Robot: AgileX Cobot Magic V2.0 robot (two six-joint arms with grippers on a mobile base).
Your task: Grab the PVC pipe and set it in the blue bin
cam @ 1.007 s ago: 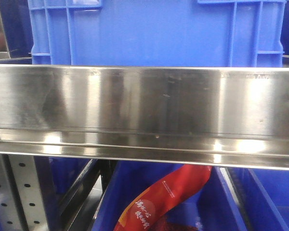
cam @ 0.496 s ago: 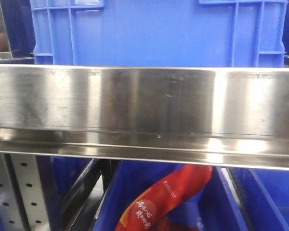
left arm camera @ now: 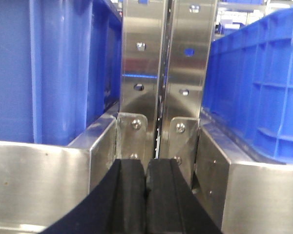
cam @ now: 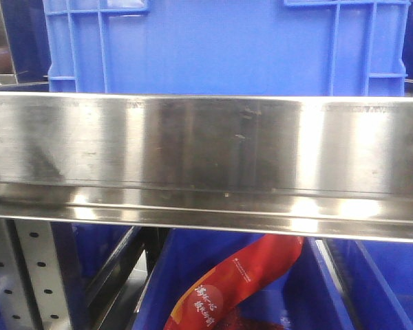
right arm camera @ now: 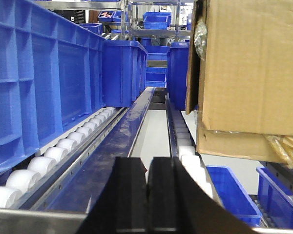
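1. The only writing sits on a red plastic bag (cam: 234, 289) in the front view: white characters on an orange round patch, plus a small white line of print higher on the bag, both too blurred to read.
2. That bag lies in a blue plastic bin (cam: 372, 289) below a wide brushed stainless steel shelf rail (cam: 206, 158), which crosses the whole front view.
3. Above the rail stands a large blue ribbed plastic crate (cam: 220, 48), its side wall filling the top of the view.
4. The left gripper (left arm camera: 147, 195) shows two black rubber-padded fingers (left arm camera: 129, 195) pressed together, with only a thin dark seam between them and nothing pinched.
5. These fingers point at a pair of upright stainless steel posts (left arm camera: 166, 73) with screw heads and holes, standing between two blue crates (left arm camera: 53, 68).
6. The right gripper (right arm camera: 147, 200) likewise has its black fingers (right arm camera: 129, 200) closed against each other, holding nothing.
7. Ahead of it runs a blue metal roller lane (right arm camera: 112, 141) with white plastic rollers (right arm camera: 49, 161) on the left side, blue crates (right arm camera: 119, 73) standing along it.
8. A brown cardboard box (right arm camera: 254, 68) fills the upper right of the right wrist view.
9. The white curved PVC pipe piece cannot be seen in any view, so its place cannot be told.
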